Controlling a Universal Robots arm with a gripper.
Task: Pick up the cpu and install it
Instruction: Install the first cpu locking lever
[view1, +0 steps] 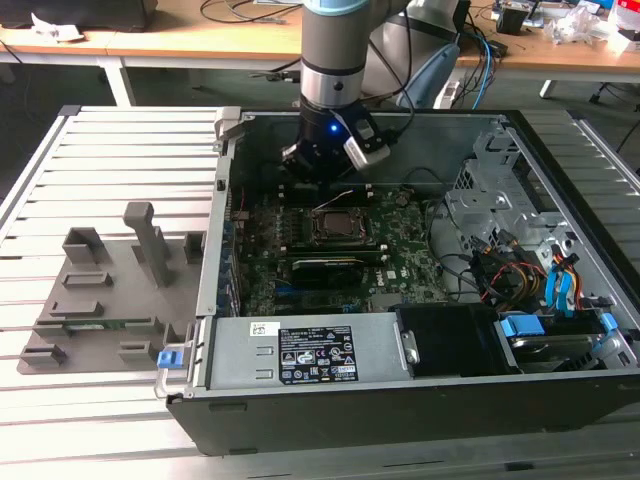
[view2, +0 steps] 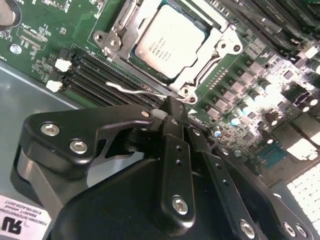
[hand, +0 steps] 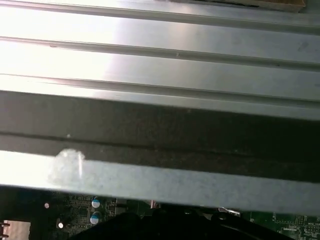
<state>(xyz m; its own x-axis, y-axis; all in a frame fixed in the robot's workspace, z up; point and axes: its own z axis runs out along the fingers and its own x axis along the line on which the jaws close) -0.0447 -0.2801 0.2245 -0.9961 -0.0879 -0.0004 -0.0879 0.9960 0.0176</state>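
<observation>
Second wrist view: cpu (view2: 170, 40) sits socketed; pincer (view2: 172, 107) closed, empty, tips partly hidden.

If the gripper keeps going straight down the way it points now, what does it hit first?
Most likely the motherboard just beside the socket frame, near the thin wire lever. The cpu already sits in the socket, slightly off the gripper line. Depth is uncertain.
</observation>
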